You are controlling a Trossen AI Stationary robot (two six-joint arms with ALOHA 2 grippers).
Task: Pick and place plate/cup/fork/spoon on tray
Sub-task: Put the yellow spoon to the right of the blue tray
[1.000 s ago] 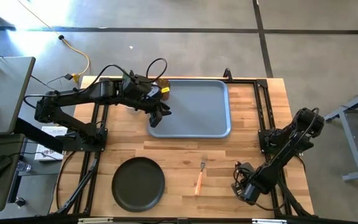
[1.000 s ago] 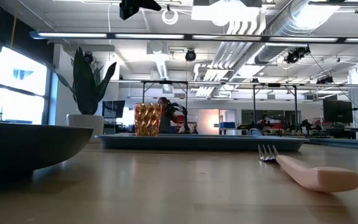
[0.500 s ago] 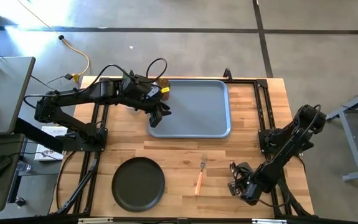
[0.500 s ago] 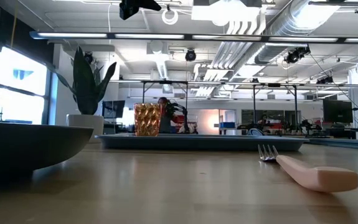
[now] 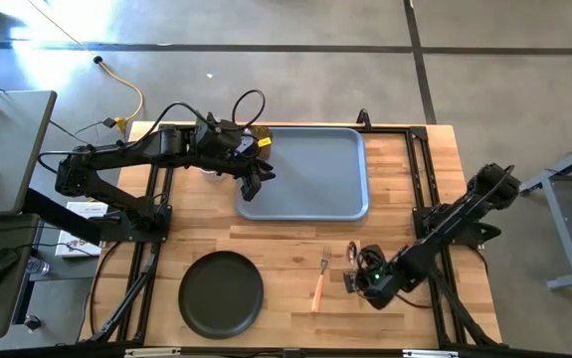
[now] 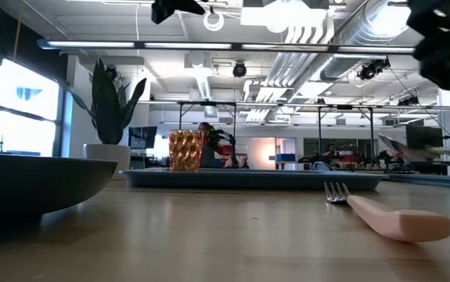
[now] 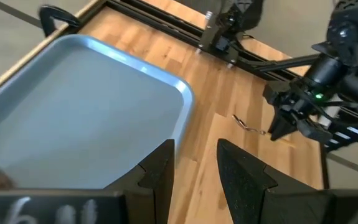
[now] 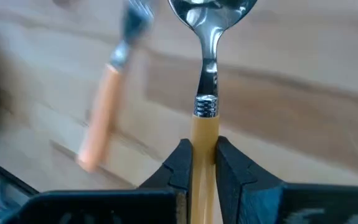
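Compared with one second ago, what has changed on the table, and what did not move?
The right gripper, shut on the spoon, swung from the table's right front corner leftward, toward the fork. The left gripper stayed open over the tray; the cup, plate and fork did not move.

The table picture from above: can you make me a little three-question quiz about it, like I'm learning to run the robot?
1. True or false: the cup is at a corner of the tray.
2. What is the right gripper holding? A) fork B) spoon C) plate
3. Fill in: the fork lies on the table between the right gripper and the ____.

Key
1. True.
2. B, the spoon, pinched by its handle.
3. The plate.
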